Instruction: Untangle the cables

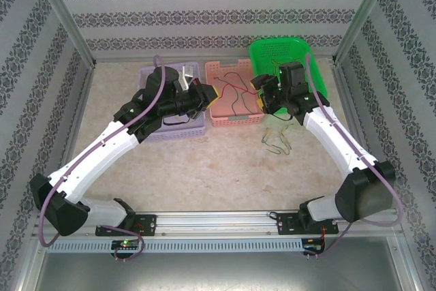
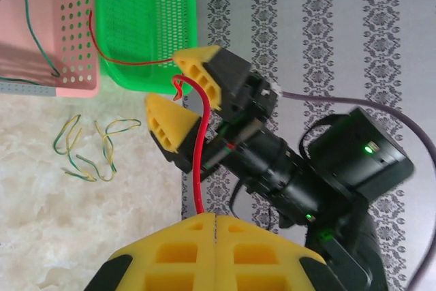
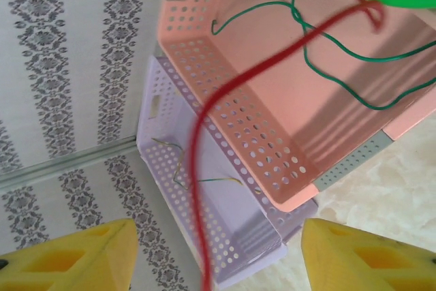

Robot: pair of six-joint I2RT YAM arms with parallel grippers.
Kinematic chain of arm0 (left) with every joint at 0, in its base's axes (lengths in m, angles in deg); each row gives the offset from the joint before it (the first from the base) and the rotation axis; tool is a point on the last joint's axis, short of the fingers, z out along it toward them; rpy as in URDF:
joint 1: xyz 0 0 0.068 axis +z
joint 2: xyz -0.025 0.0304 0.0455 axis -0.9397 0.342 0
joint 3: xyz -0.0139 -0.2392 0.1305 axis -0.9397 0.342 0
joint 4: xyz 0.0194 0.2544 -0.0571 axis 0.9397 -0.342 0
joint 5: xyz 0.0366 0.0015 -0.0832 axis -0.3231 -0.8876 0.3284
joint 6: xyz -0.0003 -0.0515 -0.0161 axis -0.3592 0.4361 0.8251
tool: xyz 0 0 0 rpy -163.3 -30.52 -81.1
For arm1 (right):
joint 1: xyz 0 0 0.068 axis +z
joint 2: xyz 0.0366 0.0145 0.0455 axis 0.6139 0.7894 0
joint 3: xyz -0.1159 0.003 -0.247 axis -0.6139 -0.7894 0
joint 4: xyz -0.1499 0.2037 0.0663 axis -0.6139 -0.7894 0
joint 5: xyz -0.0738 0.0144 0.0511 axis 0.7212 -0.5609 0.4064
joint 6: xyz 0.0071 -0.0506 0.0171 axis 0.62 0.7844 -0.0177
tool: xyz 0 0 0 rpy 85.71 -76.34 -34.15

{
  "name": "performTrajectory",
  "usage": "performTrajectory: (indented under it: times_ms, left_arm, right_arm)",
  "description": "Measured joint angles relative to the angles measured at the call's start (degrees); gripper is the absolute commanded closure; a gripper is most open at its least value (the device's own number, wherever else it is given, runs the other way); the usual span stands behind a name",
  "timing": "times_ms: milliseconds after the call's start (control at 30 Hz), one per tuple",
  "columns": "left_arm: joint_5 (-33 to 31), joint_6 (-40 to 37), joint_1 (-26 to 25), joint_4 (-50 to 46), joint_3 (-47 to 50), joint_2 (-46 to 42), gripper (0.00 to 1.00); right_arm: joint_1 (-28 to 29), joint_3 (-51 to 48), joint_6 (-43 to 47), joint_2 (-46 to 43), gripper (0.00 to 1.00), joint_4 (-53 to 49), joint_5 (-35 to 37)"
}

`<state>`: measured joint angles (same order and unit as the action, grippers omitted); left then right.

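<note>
**A:** How will the cables handle?

**B:** I'd judge them nearly weightless, thin and limp, with a smooth skin that could slide through a loose grip. They kink and snag on each other rather than break, so pull slowly. The left end effector (image 2: 215,226) has its pads pressed together on the red wire (image 2: 199,161), which runs in a slack curve up to the right end effector (image 2: 167,83). That one's pads stand apart, with the wire's hooked end between them, in front of the green basket (image 2: 150,25). A grip near that free end, just below the hook, looks best to me.

**A:** Counts, biggest first?

**B:** One bench (image 1: 204,161). There are three baskets: the green one, the pink (image 1: 231,119) and the lilac (image 1: 184,131). There are two end effectors. Then the wires. There is one held red wire, and a thinner red strand trails toward the pink basket. I cannot tell whether that strand is the same wire. Green wire (image 2: 35,35) lies inside the pink basket, as one strand or two. A small yellow-green tangle (image 2: 102,148) lies on the bench near the pink basket, its strands too thin to count. One fine wire (image 3: 178,165) lies in the lilac basket.
</note>
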<state>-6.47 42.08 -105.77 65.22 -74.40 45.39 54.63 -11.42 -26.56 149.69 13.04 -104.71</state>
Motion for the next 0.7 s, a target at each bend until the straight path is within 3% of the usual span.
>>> performTrajectory:
  times_ms: [100,233,333,367,433,500,700]
  left_arm:
    - [0.09,-0.02,-0.39,-0.02,0.0,-0.63,1.0]
    - [0.66,0.0,-0.76,-0.02,0.0,-0.83,1.0]
    - [1.09,-0.04,-1.01,-0.02,0.15,-1.05,0.99]
    - [1.29,-0.07,-1.03,-0.02,0.48,-1.33,0.88]
    - [1.68,-0.37,-1.03,-0.04,1.36,-1.81,0.56]
    - [2.16,-0.57,-1.03,-0.94,1.62,-1.92,0.41]
    - [0.28,-2.29,-1.03,-7.04,1.62,-2.01,0.37]
  right_arm:
    - [-0.04,0.52,-0.87,0.04,0.62,0.26,0.37]
    - [-0.81,0.96,-0.9,0.24,1.0,1.73,0.55]
    - [-2.03,2.49,0.31,1.25,1.0,2.03,0.52]
    - [-2.51,3.3,1.31,1.62,1.0,2.08,0.35]
    - [-3.65,5.29,4.35,2.23,1.0,2.27,-0.39]
    - [-5.6,8.41,9.14,3.04,1.0,2.47,-1.46]
    - [-13.79,20.68,29.09,8.2,1.0,2.49,-8.37]
